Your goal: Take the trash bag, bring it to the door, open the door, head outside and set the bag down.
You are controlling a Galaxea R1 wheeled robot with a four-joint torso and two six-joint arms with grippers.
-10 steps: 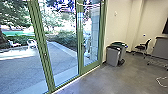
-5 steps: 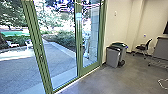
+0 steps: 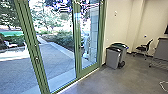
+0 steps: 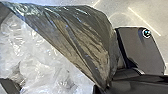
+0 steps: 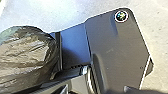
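Note:
In the left wrist view, the trash bag [image 4: 85, 37], dark and see-through with crumpled white plastic in it, has folds running together at my left gripper [image 4: 103, 87], which is shut on it. In the right wrist view, the bag's rounded dark side [image 5: 25, 50] lies close beside my right gripper [image 5: 60, 86]; the grip there is hidden. The green-framed glass door [image 3: 77, 50] stands closed ahead in the head view, with a dark upright handle and paving behind the glass.
Two wheeled bins, one grey [image 3: 113, 58] and one green-lidded [image 3: 120, 45], stand by the wall right of the door. Farther right are a black chair [image 3: 143, 48] and a grey table [image 3: 161, 50]. A white cable [image 3: 163, 86] lies on the floor.
The head camera's view has shifted slightly, with the left door frame now farther left in it. The door looks closed throughout.

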